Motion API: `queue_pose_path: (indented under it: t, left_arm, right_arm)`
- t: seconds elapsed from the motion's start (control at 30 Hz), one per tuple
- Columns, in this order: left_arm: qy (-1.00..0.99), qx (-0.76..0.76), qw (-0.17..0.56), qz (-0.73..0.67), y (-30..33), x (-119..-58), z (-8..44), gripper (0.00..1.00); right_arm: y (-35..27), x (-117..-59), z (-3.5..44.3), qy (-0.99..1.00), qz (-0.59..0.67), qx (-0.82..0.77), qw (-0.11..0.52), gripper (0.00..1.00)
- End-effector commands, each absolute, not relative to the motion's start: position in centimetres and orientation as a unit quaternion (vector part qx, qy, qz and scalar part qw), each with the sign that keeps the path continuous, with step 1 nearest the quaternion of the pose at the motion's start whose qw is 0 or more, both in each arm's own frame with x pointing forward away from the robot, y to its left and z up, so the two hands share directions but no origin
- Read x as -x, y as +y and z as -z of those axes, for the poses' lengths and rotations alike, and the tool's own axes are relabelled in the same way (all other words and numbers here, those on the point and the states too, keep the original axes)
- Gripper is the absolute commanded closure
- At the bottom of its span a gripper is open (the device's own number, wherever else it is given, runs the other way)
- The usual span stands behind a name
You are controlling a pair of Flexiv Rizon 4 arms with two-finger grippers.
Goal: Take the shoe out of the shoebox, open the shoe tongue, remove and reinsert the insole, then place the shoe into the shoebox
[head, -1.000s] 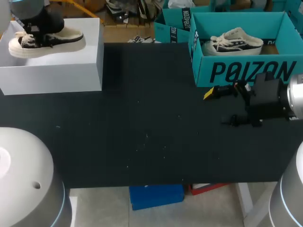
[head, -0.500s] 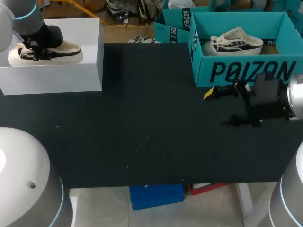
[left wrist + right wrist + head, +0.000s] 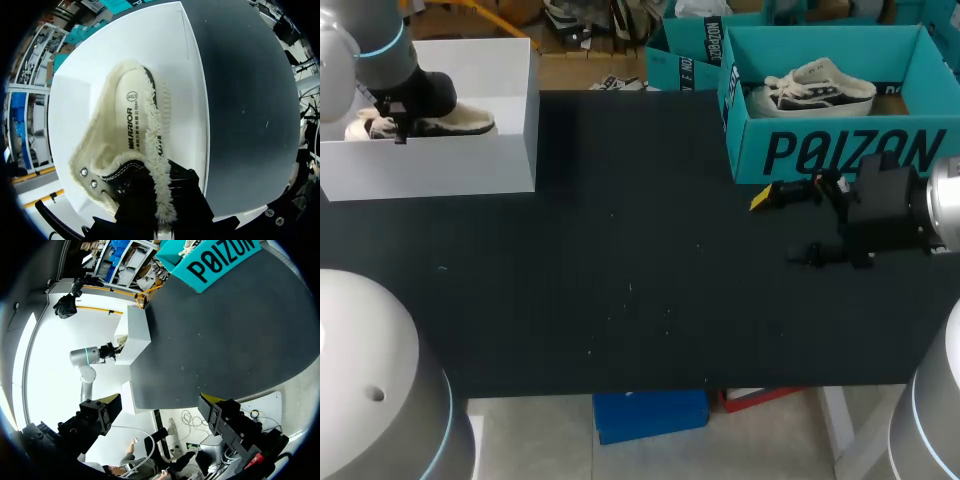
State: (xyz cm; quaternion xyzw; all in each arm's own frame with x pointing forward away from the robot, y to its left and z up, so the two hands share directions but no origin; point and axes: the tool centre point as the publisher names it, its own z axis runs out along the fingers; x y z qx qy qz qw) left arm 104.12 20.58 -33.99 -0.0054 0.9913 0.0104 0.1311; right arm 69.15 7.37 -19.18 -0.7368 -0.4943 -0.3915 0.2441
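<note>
At about ten o'clock on the black table [image 3: 640,300] stands the open white cardboard shoebox [image 3: 470,170]. The cream, fleece-lined shoe with a black upper [image 3: 125,150] lies inside it, sole down on the box floor or very near it. The left gripper [image 3: 162,202] is clamped on the shoe: the fleecy collar runs between its two dark fingers, which pinch the side wall from inside and out. That hold on the rim probably serves to keep the shoe level while it is set into the box, so the task looks to be at its last step, with only the release left. The flat cream insole [image 3: 127,110] lies seated in the footbed, which fits a reinsertion already done.

The right gripper [image 3: 160,402] hangs at about three o'clock, its yellow-tipped fingers spread wide with nothing between them, parked well apart from the shoebox, likely so as not to be in the way.

At about one o'clock sits a teal cardboard box [image 3: 840,150] holding a white and black sneaker [image 3: 815,90]. Its front wall carries large dark lettering, and the insole bears a printed word and a small round mark; neither is read off here.
</note>
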Motion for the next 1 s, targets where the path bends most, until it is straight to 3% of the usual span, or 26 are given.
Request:
queue_pose_path:
  t: [0.03,0.4,0.43,0.5,0.53,0.67,1.0]
  left_arm:
    - [0.992,0.005,0.123,-0.008,20.7,-104.6,34.2,1.0]
    - [0.995,0.008,0.1,-0.009,21.1,-104.7,34.5,1.0]
    - [0.995,0.006,0.097,-0.009,21.1,-104.7,34.5,0.94]
    - [0.995,0.004,0.095,-0.009,21.1,-104.7,34.3,0.93]
    - [0.996,0.003,0.092,-0.007,21.1,-104.7,34.2,0.86]
    - [0.996,-0.002,0.089,-0.008,21.0,-104.7,34.0,0.78]
    - [0.997,0.007,0.079,-0.009,20.6,-105.1,32.6,0.82]
  right_arm:
    - [7.4,-69.2,19.2,-0.494,0.391,0.737,0.243,0.0]
    - [7.4,-69.2,19.2,-0.494,0.391,0.737,0.243,0.0]
    - [7.4,-69.2,19.2,-0.494,0.391,0.737,0.243,0.0]
    - [7.4,-69.2,19.2,-0.494,0.391,0.737,0.243,0.0]
    - [7.4,-69.2,19.2,-0.494,0.391,0.737,0.243,0.0]
    - [7.4,-69.2,19.2,-0.494,0.391,0.737,0.243,0.0]
    - [7.4,-69.2,19.2,-0.494,0.391,0.737,0.243,0.0]
